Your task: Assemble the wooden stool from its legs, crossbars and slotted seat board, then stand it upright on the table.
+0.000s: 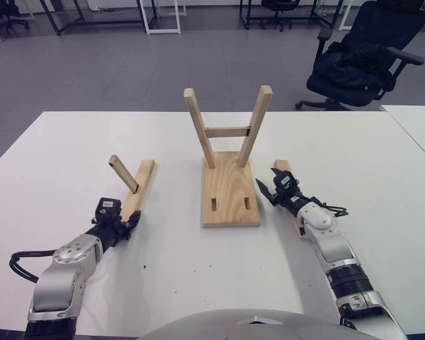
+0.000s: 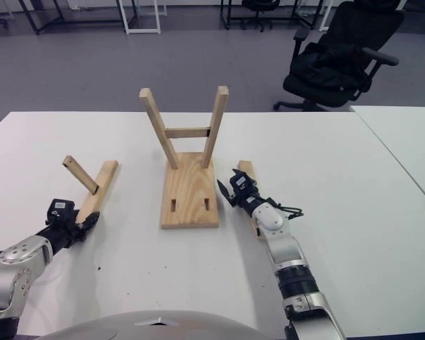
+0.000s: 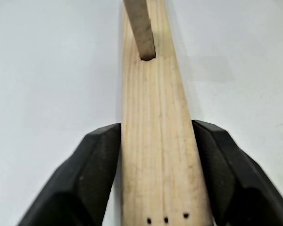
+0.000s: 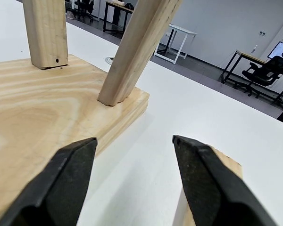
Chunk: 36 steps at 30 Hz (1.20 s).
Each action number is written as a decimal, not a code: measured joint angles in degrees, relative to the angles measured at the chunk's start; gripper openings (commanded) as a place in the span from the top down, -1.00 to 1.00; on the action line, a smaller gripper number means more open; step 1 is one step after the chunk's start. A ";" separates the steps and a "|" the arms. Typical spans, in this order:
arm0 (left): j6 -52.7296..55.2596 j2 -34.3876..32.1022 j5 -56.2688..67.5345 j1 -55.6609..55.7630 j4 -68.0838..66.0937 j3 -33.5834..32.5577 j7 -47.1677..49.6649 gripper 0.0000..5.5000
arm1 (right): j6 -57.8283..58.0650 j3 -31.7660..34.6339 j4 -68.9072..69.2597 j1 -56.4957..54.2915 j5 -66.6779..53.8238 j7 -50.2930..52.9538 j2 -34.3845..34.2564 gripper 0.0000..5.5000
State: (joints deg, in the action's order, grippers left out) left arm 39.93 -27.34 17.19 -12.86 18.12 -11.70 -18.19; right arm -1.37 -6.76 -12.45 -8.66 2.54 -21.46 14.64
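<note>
The slotted seat board lies flat mid-table. Two legs rise from its far end, joined by a crossbar; two slots show near its front end. To the left a loose leg lies flat with a crossbar sticking up from it. My left gripper is shut on that leg's near end, fingers pressed on both sides. My right gripper stands open just right of the seat board, over another leg lying on the table.
The white table has free room at the left, the right and along its front. A black office chair stands behind the far right corner. A second white table adjoins on the right.
</note>
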 measured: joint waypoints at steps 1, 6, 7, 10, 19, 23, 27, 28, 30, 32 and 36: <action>-0.29 0.00 -0.16 -0.03 0.00 0.18 -0.01 0.25 | 0.02 -0.01 0.01 0.00 -0.01 0.08 -0.01 -0.09; -4.16 -0.06 -1.77 -0.45 -1.61 0.46 -1.17 0.25 | 3.42 2.91 2.52 -0.01 -5.26 -1.63 -0.48 -0.09; -5.23 -0.05 -1.97 -0.65 -2.02 0.28 -1.31 0.25 | 4.29 3.88 3.29 -0.01 -7.13 -2.53 -0.46 -0.09; -10.62 0.14 -1.61 -0.88 -2.97 -1.89 -2.99 0.25 | 9.34 7.74 6.58 -0.36 -14.56 -4.89 -0.43 -0.16; -23.60 -2.50 9.82 12.95 7.29 -15.02 -5.34 0.25 | 32.65 19.69 24.56 -11.72 -45.71 -2.95 -1.05 -0.71; -19.08 -3.65 14.28 17.12 16.62 -8.94 -6.26 0.25 | 41.11 21.15 29.39 -19.31 -58.42 6.26 -3.89 -0.71; -15.21 -3.97 16.58 20.48 22.65 -1.56 -6.78 0.25 | 45.96 21.47 31.04 -22.51 -71.44 16.99 -8.37 -0.71; -15.10 -3.97 16.54 20.48 22.82 0.30 -7.63 0.25 | 46.30 21.50 31.46 -23.02 -74.86 19.25 -8.91 -0.71; -15.18 -4.37 15.77 20.07 23.00 3.48 -9.04 0.25 | 46.74 21.93 31.57 -23.21 -80.29 23.76 -9.37 -0.71; -15.31 -4.76 13.95 19.05 22.95 5.39 -10.19 0.25 | 46.75 22.39 31.56 -23.22 -84.70 26.79 -9.17 -0.71; -16.39 -5.78 11.26 17.78 22.66 9.01 -13.02 0.25 | 46.58 22.31 31.57 -23.14 -92.14 30.73 -7.78 -0.71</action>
State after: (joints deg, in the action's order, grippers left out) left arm 23.54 -33.11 28.45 4.92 40.78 -2.69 -31.21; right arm 45.21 15.55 19.12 -31.80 -89.60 9.27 6.86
